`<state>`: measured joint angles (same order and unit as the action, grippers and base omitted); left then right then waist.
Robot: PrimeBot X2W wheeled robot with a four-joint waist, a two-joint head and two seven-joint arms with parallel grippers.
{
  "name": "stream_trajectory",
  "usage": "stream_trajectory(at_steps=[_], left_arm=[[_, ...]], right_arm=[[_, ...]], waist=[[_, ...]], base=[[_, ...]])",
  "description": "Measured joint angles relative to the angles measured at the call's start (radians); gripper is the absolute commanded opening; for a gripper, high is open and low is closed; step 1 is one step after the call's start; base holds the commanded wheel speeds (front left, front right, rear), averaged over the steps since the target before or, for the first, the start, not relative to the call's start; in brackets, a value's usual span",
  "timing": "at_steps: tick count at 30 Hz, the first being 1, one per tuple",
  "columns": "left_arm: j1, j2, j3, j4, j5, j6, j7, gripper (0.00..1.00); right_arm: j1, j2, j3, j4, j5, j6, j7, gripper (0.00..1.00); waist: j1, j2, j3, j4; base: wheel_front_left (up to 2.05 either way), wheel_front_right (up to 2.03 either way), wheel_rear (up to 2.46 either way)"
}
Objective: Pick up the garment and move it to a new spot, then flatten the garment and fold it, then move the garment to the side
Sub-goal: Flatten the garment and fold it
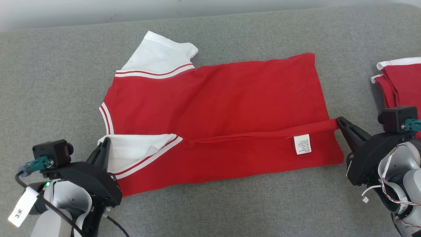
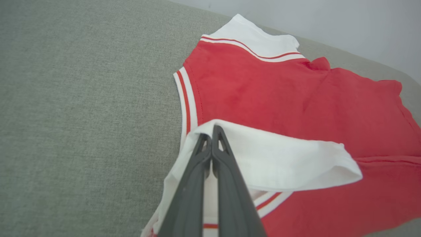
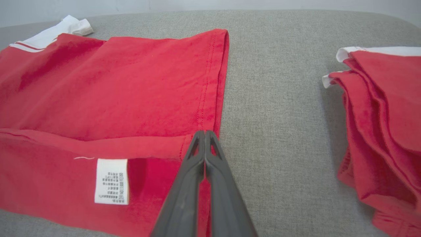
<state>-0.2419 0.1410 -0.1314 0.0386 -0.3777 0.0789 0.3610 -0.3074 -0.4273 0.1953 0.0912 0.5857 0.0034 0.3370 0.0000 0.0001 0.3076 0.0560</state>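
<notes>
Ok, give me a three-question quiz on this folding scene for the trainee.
1. True or false: the left gripper is shut on the white sleeve of the garment.
2. The stack of red clothes lies: A) by the collar, B) beyond the hem, near the right gripper, C) on top of the garment.
3. Fill in: the care label is ___ in colour.
Key: 1 true; 2 B; 3 white.

grey fabric surface: red-and-white garment spread mid-surface; folded red garments stacked at right edge.
</notes>
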Motion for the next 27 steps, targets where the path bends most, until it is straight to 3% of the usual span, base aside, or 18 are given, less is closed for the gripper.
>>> stream_trajectory(at_steps=[5,6,7,15,21,27], left_arm=[[-0.013,0.000,-0.001,0.030,0.001,-0.002,-0.029,0.00],[-0.015,0.000,-0.002,0.043,0.006,-0.009,-0.043,0.48],[-0.017,0.000,-0.002,0.048,0.008,-0.009,-0.050,1.00],[-0.045,0.012,-0.011,0.081,0.049,-0.027,-0.123,1.00],[-0.056,0.035,-0.004,0.047,0.109,-0.026,-0.253,1.00],[-0.040,0.041,-0.009,-0.025,0.181,-0.013,-0.414,1.00]], right_arm=[[-0.014,0.009,0.006,0.031,-0.014,0.001,-0.021,0.00],[-0.019,0.015,0.007,0.040,-0.026,0.001,-0.032,1.00],[-0.025,0.016,0.008,0.045,-0.032,0.001,-0.040,1.00],[-0.054,0.021,0.008,0.076,-0.067,-0.005,-0.108,1.00],[-0.057,0.036,0.003,0.080,-0.099,-0.016,-0.188,1.00],[-0.019,0.062,-0.017,0.062,-0.122,-0.061,-0.280,1.00]], waist=[[0.0000,0.0000,-0.004,0.000],[0.0000,0.0000,-0.006,-0.001],[0.0000,0.0000,-0.008,-0.002],[0.0000,0.0000,-0.026,-0.004],[0.0000,-0.0001,-0.058,-0.006],[-0.0001,-0.0001,-0.104,-0.013]], base=[[0.00,0.00,0.00],[0.00,0.00,0.00],[0.00,0.00,0.00],[0.00,0.00,0.00],[0.00,0.00,0.00],[0.00,0.00,0.00]])
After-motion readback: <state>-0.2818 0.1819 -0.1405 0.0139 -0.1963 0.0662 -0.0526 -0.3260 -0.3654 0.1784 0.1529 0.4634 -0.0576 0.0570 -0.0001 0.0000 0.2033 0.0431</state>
